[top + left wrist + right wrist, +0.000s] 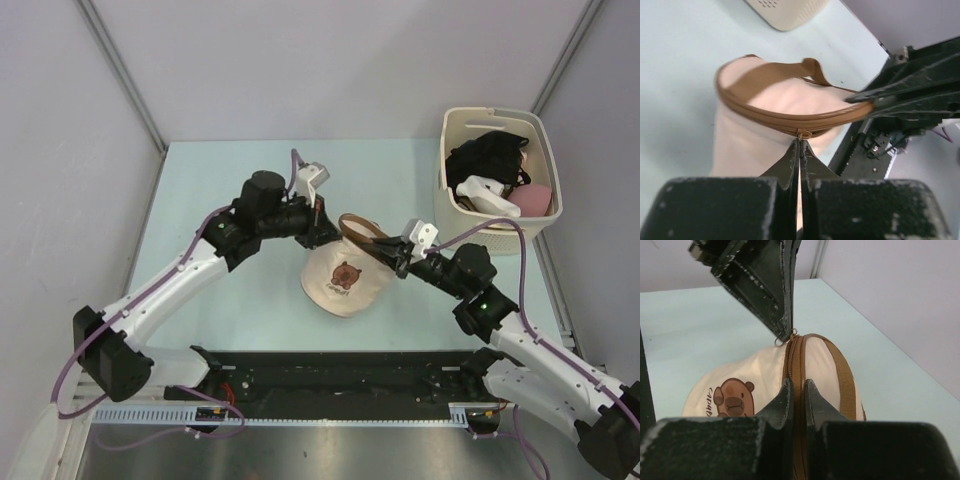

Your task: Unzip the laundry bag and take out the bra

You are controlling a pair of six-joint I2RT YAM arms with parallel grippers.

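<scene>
Holds laundry bag at centre of top view, above pale table, bear motif facing up. Pinches zipper pull with left gripper, jaws pressed fully together, at upper left of bag rim. Clamps brown rim trim with right gripper, jaws nearly closed on cloth, right side of bag. Cream basket upper right, clothes inside, apart from bag.

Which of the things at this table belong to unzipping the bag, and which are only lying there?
For the job: laundry bag; its zipper pull; left jaws, shut on the pull; right jaws, shut on the bag's brown rim.
Just lying about: cream basket; dark clothes and a pink item inside it.
</scene>
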